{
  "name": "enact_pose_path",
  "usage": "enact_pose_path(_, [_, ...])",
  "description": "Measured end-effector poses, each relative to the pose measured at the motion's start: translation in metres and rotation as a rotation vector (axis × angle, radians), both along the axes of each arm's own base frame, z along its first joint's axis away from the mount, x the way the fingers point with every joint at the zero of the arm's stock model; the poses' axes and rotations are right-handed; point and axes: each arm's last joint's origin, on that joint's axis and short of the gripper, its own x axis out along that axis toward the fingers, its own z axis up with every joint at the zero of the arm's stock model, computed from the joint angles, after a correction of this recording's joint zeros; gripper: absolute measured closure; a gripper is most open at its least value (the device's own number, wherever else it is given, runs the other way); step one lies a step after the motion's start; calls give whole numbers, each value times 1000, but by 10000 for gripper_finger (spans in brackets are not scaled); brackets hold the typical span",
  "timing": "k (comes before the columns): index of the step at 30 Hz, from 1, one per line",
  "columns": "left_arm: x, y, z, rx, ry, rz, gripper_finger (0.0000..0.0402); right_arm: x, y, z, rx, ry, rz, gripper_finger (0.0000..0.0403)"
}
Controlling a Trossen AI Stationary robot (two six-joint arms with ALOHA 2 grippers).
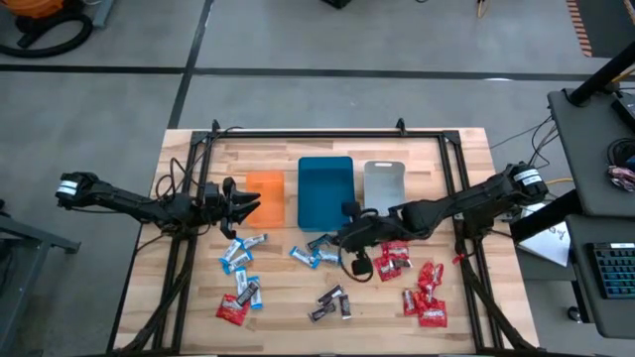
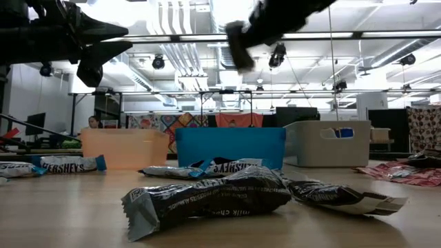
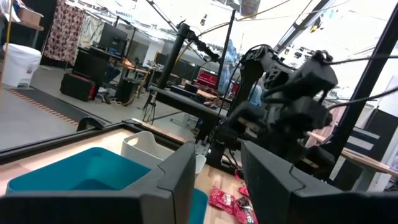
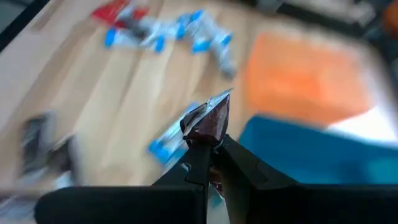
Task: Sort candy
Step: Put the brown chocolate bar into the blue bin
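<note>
We see the left gripper [image 3: 214,180] at the bottom centre of the frame, its two dark fingers [image 3: 177,180] standing apart with nothing between them. At the lower left sits a teal rectangular plastic tray [image 3: 74,174], with a pale grey rectangular tray [image 3: 149,146] just beyond it. Red wrapped candies [image 3: 227,202] lie at bottom centre. The other dark robot arm [image 3: 283,93] fills the upper right.

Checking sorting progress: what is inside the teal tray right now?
From above, the teal tray shows only bare floor; no candy is visible inside. The right gripper, shut on a dark-wrapped candy, is near its front edge. The low view shows only the tray's wall.
</note>
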Motion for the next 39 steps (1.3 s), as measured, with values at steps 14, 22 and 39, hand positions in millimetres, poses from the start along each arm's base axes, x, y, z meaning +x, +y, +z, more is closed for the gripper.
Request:
enact_pose_path(14, [0,0,0,-14,-4,-4,287,1,-97,-32,66,-315,-499,381])
enact_pose_path(22, [0,0,0,-14,-4,-4,287,-12,-121,-54,173,-267,-660,381])
enact_pose_path(39, [0,0,0,-15,-4,-4,287,-13,-121,-54,154,-263,-649,380])
